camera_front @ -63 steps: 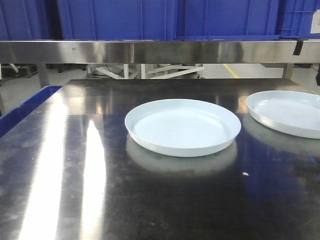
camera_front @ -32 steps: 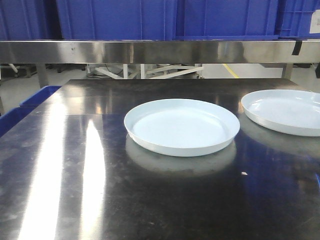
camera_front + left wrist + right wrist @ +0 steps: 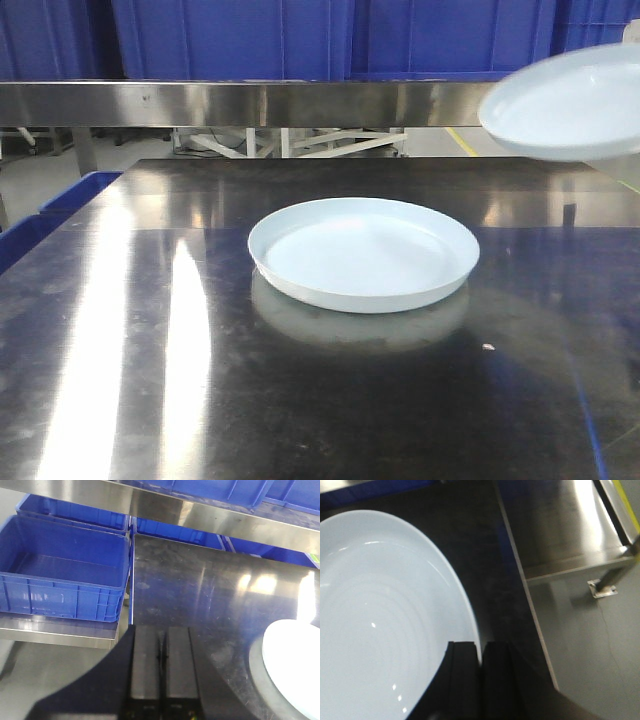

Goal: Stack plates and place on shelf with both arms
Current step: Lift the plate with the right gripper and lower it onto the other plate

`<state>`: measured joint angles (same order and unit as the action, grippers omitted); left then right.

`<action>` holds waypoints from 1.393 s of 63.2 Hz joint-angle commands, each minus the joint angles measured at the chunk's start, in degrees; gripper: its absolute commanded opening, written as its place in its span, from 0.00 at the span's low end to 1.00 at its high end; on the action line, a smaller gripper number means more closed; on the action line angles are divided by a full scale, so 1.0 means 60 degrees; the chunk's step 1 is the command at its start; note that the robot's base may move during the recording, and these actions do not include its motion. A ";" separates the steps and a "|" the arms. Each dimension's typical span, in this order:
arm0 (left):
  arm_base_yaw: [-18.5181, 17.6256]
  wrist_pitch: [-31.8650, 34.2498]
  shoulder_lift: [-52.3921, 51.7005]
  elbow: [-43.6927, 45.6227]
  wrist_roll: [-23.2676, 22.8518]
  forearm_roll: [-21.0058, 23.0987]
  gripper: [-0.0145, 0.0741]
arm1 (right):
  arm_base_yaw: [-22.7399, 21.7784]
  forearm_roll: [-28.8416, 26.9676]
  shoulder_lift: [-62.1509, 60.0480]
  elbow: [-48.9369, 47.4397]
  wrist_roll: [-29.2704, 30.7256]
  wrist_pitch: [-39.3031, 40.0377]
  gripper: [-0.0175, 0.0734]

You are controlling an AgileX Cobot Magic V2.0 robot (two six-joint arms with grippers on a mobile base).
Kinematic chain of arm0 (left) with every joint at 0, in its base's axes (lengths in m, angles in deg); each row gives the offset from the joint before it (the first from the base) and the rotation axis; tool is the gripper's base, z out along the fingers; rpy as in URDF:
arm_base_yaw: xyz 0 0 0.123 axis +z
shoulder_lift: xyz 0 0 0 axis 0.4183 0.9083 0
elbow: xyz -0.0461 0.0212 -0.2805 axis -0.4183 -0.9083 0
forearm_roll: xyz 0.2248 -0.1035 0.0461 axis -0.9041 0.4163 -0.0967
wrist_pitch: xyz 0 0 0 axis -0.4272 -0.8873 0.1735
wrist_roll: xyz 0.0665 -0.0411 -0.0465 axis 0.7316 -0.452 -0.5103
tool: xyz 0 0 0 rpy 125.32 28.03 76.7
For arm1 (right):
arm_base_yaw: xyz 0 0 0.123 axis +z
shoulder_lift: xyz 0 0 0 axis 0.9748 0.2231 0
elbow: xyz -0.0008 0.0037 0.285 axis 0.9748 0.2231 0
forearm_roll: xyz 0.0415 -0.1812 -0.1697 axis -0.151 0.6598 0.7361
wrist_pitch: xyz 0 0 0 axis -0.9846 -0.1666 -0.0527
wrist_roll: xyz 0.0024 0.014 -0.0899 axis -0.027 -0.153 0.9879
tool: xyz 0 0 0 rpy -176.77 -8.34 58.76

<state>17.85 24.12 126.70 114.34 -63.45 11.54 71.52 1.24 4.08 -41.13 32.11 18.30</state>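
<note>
Presently on view, item by item.

Raised plate (image 3: 568, 100): white, glossy and shallow. It is held clear of the table (image 3: 140, 340) at the far right, tilted, about level with the steel shelf (image 3: 300, 102), and is partly cut off by the front view's edge.

Right gripper (image 3: 481, 650): pinched onto that plate's rim, with only the rim between its fingers. It is the plate's sole support, as far as can be seen.

Resting plate (image 3: 363, 252): identical to the first, lying flat near the middle of the table, untouched and well apart from the raised one.

Left gripper (image 3: 161, 642): fingers pressed together with nothing in them. It hangs over the table's left part, and the resting plate's edge shows at the lower right of its view.

Blue crates (image 3: 230, 35): ranged along the shelf, with more beside the table on the left.

Step in hand, by my reckoning: carrying one plate across for stacking. The stack is not yet made and the shelf not yet reached.

Next move calls for: bringing the raised plate over the resting one, levelling it, lowering it until it nests, then letting go. A one-edge pinch on glossy ware looks liable to slip or swing. The left gripper would need to spread before sharing the lift.
</note>
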 commanded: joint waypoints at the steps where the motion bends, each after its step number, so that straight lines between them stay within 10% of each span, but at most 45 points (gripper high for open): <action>1: -0.0050 0.0725 -0.0039 0.0280 0.0009 0.0060 0.26 | 0.0454 -0.0179 -0.0625 -0.0362 0.0079 0.0407 0.25; 36: -0.0050 0.0725 -0.0039 0.0280 0.0009 0.0060 0.26 | 0.4254 -0.0206 0.0035 -0.0362 0.0079 0.0708 0.25; 72: -0.0050 0.0725 -0.0039 0.0280 0.0009 0.0060 0.26 | 0.4461 -0.0242 0.0800 -0.0353 0.0079 0.0276 0.26; 88: -0.0050 0.0725 -0.0039 0.0280 0.0009 0.0060 0.26 | 0.4461 -0.0242 0.0826 -0.0353 0.0079 0.0441 0.73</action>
<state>17.85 24.12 126.70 114.34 -63.45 11.54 98.34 -0.03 11.43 -41.13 32.21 17.06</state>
